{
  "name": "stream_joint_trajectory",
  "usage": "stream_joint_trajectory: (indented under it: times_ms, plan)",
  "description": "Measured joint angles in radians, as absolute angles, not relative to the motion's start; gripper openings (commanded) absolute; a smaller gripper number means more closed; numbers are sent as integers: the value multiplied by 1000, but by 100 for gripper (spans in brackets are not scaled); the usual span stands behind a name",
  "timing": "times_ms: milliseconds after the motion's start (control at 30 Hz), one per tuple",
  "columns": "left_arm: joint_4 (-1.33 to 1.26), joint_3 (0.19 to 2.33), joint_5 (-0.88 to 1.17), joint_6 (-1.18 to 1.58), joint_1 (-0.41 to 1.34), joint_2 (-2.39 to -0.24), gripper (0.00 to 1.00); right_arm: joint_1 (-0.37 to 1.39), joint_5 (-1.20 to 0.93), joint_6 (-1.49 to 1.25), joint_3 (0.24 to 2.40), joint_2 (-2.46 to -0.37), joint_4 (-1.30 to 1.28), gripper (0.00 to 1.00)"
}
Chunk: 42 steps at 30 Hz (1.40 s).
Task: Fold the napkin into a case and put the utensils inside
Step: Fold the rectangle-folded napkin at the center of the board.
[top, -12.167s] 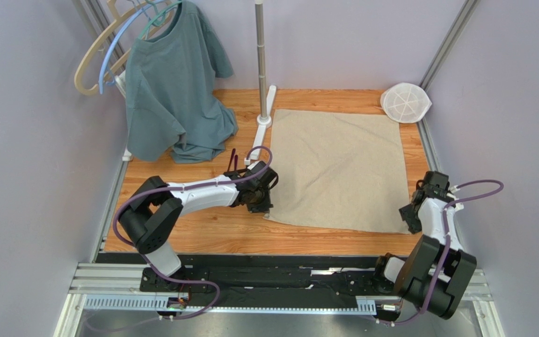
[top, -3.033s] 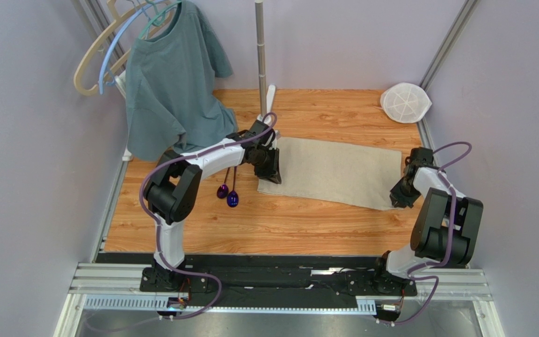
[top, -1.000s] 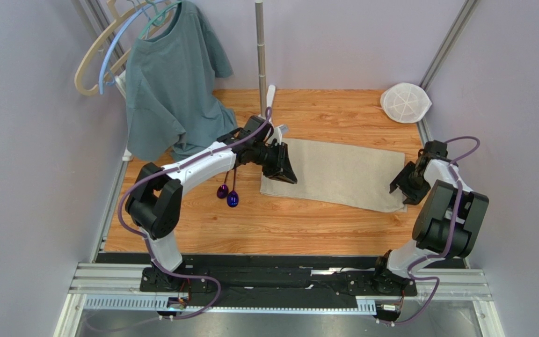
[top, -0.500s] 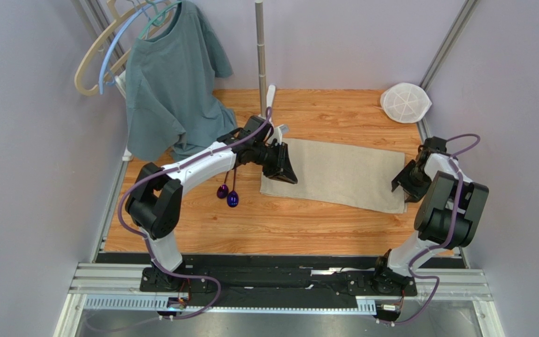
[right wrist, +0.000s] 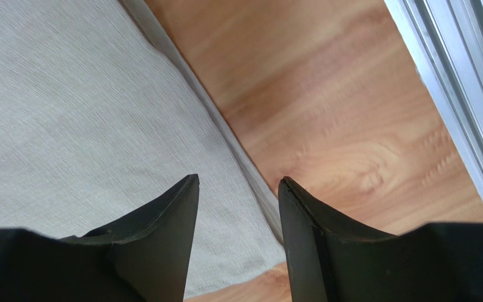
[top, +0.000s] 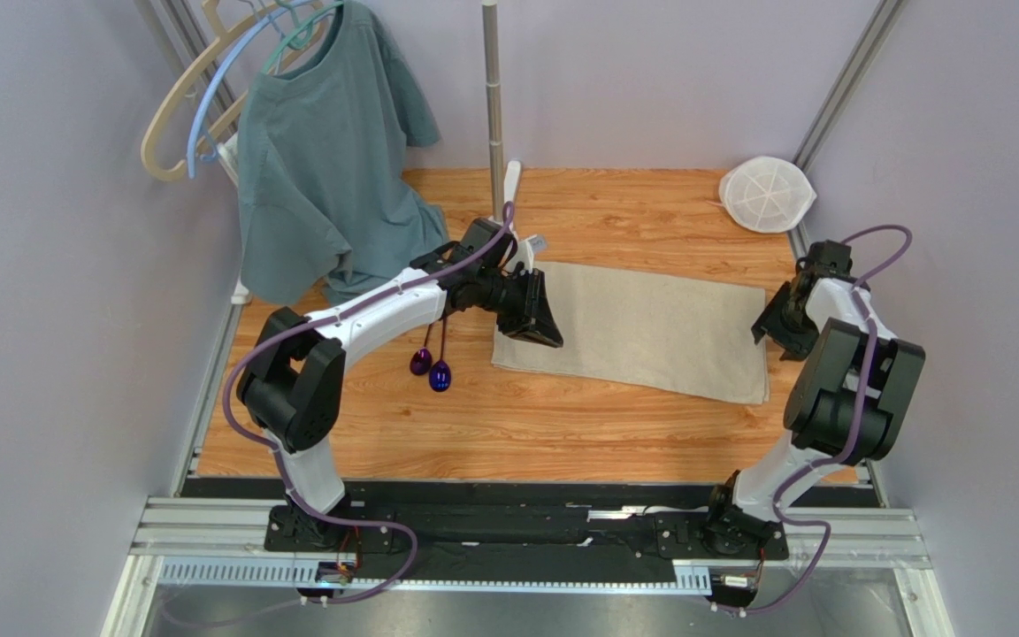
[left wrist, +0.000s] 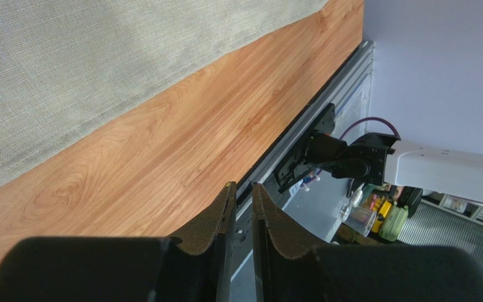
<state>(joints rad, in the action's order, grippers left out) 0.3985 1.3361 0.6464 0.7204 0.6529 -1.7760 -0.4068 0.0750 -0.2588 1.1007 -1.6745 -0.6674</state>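
Wooden tabletop (top: pixel 542 425) carries the napkin (top: pixel 648 332), which lies flat as an oblong strip. Its long axis runs from one gripper across to the other. The left gripper (top: pixel 544 323) hangs over the left short end, and the cloth stretches away from its tips. Its fingers stand narrowly apart, with only a thin slit, and they hold nothing. The right gripper (top: pixel 774 329) is at the opposite short end with its fingers clearly apart, one over the cloth and one over bare wood. Each arm is nearest to its own end, so I judge the next fold needs both. The two spoons (top: pixel 431 365) lie behind the left gripper, on the side away from the napkin.
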Motion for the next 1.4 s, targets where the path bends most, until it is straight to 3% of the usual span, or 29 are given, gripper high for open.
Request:
stream_joint_trajectory:
  times_ms: [467, 533, 633, 800, 933, 1233, 1400]
  plan:
    - [395, 1336, 646, 720, 653, -1776, 24, -362, 36, -154, 1144, -1808, -571, 52]
    - [392, 1336, 646, 720, 652, -1776, 23, -350, 49, -149, 1146, -1811, -570, 48]
    - [391, 1336, 646, 720, 648, -1776, 24, -340, 58, -150, 1147, -1813, -568, 38]
    - [392, 1336, 629, 708, 646, -1776, 24, -321, 66, -153, 1153, -1818, -562, 12]
    - [396, 1336, 603, 689, 646, -1777, 24, -313, 65, -152, 1158, -1822, -561, 0]
    - [448, 1390, 476, 587, 646, -1826, 23, -287, 134, -184, 1177, -1824, -617, 0]
    - [483, 1530, 397, 547, 646, -1972, 17, -257, 212, -224, 1177, -1792, -707, 0]
